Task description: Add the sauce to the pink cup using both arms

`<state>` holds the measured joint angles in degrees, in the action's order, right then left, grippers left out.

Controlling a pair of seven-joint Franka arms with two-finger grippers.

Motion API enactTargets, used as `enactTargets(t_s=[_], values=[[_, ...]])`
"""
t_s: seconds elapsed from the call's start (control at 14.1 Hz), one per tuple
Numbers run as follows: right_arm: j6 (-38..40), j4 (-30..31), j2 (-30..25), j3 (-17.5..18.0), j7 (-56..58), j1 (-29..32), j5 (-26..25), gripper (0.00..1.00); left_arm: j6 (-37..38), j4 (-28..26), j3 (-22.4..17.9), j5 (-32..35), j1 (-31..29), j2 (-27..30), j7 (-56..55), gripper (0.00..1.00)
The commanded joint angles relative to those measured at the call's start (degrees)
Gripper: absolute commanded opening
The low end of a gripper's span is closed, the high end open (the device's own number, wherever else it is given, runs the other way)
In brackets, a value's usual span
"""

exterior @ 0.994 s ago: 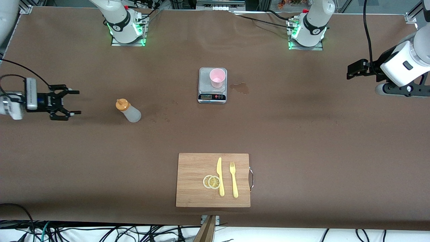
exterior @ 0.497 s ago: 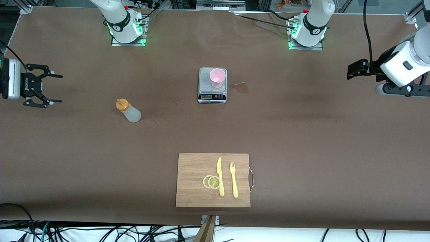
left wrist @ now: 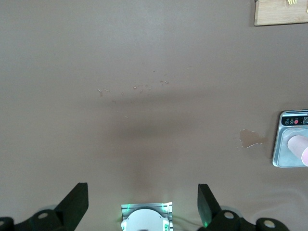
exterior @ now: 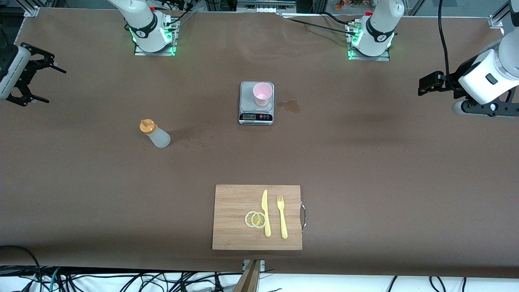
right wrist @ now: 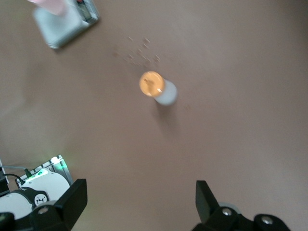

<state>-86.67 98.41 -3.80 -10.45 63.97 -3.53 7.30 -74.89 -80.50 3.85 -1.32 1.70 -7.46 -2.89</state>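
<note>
Sauce bottle: stands upright on the brown bench, orange cap up, toward the right arm's end; nothing touches it. It also shows in the right wrist view, seen from above.
Pink cup: upright on a small grey kitchen scale near the middle of the bench, farther from the front camera than the bottle and well apart from it. A corner of the scale with the cup shows at the edge of the left wrist view.
Wet stain: on the bench just beside the scale, toward the left arm's end.
Right pincer: in the air over the right arm's end of the bench, well apart from the bottle; its fingers spread wide, holding nothing.
Left pincer: in the air over the left arm's end of the bench, well apart from the cup; in the left wrist view its fingers stand wide apart with nothing between them.
Cutting board: wooden, near the front camera's edge of the bench; on it lie two lemon slices, a yellow knife and a yellow fork, side by side.
</note>
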Motion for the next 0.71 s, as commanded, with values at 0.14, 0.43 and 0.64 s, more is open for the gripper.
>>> enactTargets(t_s=[0.14, 0.43, 0.64], values=[[4.0, -5.4, -0.6, 4.9, -24.7, -2.5, -6.8, 1.00, 1.2, 1.2, -0.2, -1.7, 0.1, -0.5, 1.4, 1.00], [8.1, -8.1, -0.4, 5.0, -47.2, -5.1, -6.8, 1.00, 1.5, 1.2, -0.1, -1.7, -0.2, -0.5, 1.5, 1.00], [7.0, -8.1, -0.5, 3.7, -48.7, -5.3, -7.2, 1.00, 1.5, 1.2, -0.1, -1.7, -0.3, -0.5, 1.6, 1.00]])
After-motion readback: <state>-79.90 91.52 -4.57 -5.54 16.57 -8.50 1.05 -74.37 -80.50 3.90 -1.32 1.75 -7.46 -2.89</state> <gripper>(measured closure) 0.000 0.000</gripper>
